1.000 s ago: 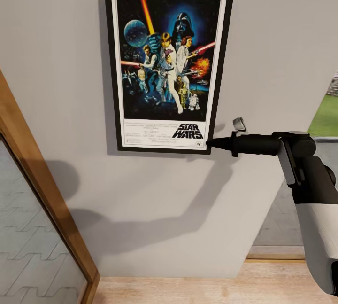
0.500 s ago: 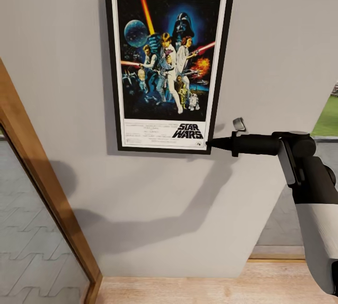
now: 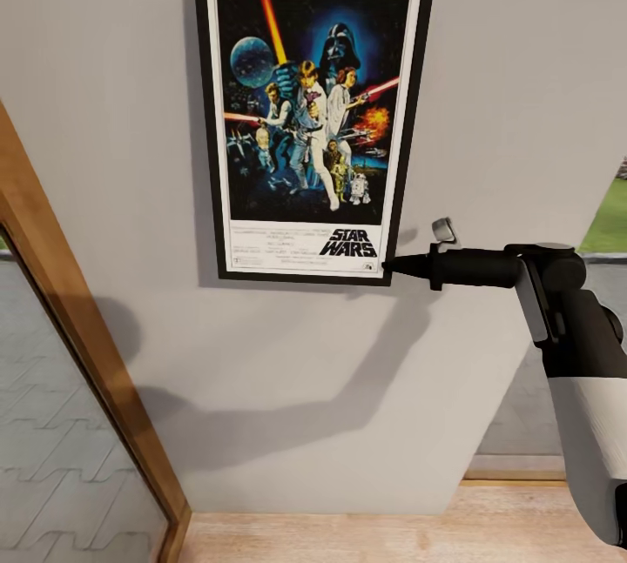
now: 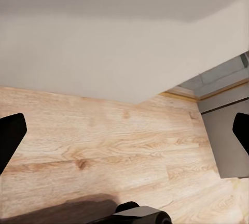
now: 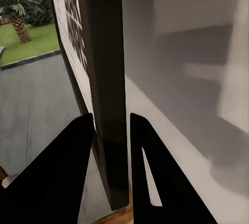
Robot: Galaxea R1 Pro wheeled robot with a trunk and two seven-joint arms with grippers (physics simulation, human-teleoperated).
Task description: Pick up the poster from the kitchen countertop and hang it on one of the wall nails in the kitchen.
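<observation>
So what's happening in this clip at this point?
The robot's right gripper is pinching the lower right corner of the framed Star Wars poster, holding it upright a little in front of the grey wall. The right wrist view shows the frame's edge clamped between the two fingers. The left gripper is open and idle, pointing down at the wooden floor. No nail is visible, so whether the poster is hooked cannot be told.

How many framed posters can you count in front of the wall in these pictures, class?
1: the poster is held upright in front of the grey wall, its lower right corner pinched by the right gripper.
</observation>
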